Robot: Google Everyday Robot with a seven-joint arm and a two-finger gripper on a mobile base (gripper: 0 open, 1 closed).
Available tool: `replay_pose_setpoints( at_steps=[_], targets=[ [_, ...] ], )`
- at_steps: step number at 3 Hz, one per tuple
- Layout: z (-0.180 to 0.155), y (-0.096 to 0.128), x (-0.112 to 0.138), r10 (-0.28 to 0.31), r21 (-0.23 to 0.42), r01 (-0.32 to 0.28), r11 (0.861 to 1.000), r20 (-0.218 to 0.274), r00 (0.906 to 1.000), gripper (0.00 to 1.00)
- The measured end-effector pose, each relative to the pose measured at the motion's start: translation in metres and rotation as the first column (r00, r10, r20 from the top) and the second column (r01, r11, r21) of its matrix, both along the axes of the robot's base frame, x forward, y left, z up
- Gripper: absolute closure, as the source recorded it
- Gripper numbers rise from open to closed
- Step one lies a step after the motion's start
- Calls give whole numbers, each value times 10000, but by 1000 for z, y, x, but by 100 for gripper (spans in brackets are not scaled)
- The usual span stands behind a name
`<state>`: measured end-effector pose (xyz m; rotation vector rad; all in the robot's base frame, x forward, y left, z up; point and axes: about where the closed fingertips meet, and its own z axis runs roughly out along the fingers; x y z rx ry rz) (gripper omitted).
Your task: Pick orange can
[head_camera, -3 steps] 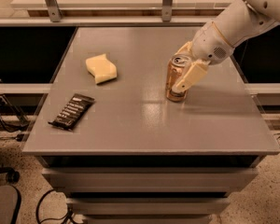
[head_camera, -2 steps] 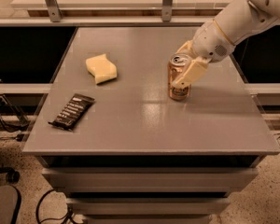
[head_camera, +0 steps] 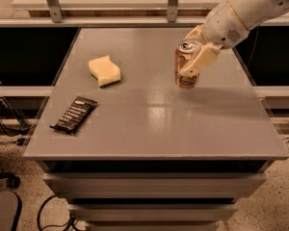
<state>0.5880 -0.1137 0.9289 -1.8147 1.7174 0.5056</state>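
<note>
The orange can [head_camera: 185, 67] is a slim orange-tan drink can with a silver top and dark markings. It is upright over the right-middle of the grey table [head_camera: 154, 124]. My gripper [head_camera: 196, 49] reaches in from the upper right on a white arm and is shut on the can. One cream finger [head_camera: 201, 60] lies across the can's right side, and the other is behind its top. The can's base looks just above the tabletop.
A yellow sponge [head_camera: 105, 70] lies at the left-middle of the table. A dark snack bar [head_camera: 74, 114] lies near the front left edge. A rail with metal posts [head_camera: 53, 4] runs behind the table. Drawers sit below the tabletop.
The gripper and the can in it have moved up and slightly right. The sponge and the snack bar have not moved.
</note>
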Motion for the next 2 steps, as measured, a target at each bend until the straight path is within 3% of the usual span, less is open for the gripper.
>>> replay_pose_setpoints(
  at_steps=[1,2],
  targets=[
    [25,0,13,149,319,-161,9994,364,9992,100],
    [26,0,15,153,387,-167,9991,357,9992,100]
  ],
)
